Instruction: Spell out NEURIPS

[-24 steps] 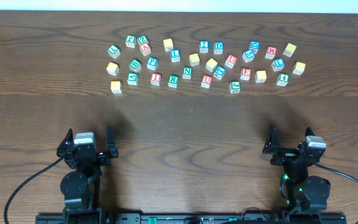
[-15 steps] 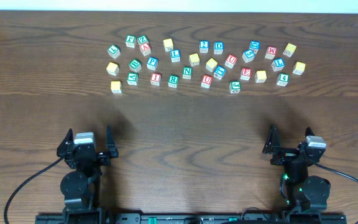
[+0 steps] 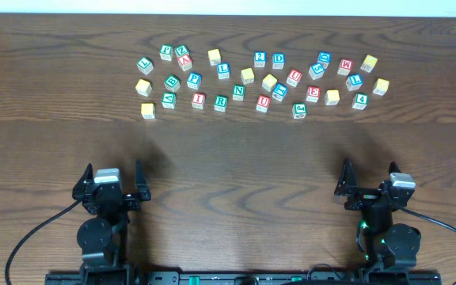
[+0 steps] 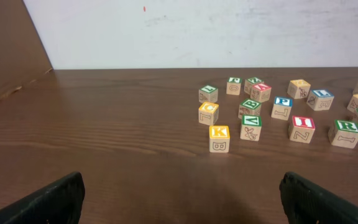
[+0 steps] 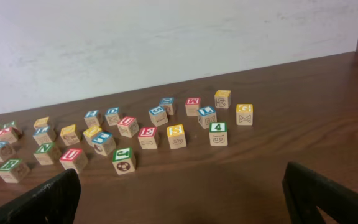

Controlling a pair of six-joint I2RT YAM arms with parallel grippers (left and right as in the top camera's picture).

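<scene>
Where the grained table (image 3: 228, 158) runs dark, small square-edged wooden cubes (image 3: 238, 91) sit scattered.

Dark wood tabletop (image 3: 228, 158), white wall (image 4: 197, 31) along the top of the wrist views. Extra cubes sit in the upper middle overhead: yellow K cube (image 4: 219, 137) bottom-left of the bunch, green 4 cube (image 3: 360, 100) right, blue D cube (image 3: 279, 60) top row.

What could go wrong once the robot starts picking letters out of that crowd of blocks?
Crowding: the red U block sits right beside a blue-topped block, so grabbing it might shove the neighbour. Mix-ups: another red block seems to show a similar letter, so the wrong one could get picked. Orientation: the blocks lie turned at different angles, like the green-topped block at the far left, so the word might read crooked.
</scene>
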